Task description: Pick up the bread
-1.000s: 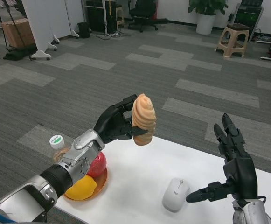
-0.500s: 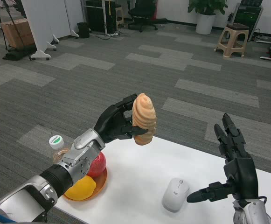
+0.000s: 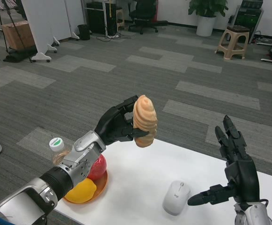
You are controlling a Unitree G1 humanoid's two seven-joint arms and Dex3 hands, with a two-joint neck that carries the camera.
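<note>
The left hand [image 3: 117, 125] grips the bread [image 3: 144, 121] at frame centre, fingers wrapped round its near side, holding the ridged loaf upright and clear above the white tabletop [image 3: 140, 178]; the lift looks complete; the right hand [image 3: 236, 176], lower right, hovers with fingers spread, holding nothing, beside the white computer mouse [image 3: 176, 198]; at lower left, an orange plate [image 3: 99, 184] carries a red apple [image 3: 98, 166] and a lemon [image 3: 82, 188], out of the way.

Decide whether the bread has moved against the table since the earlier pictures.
No. The bread stays held upright in the left hand above the table's far edge; only the camera shifted slightly.
</note>
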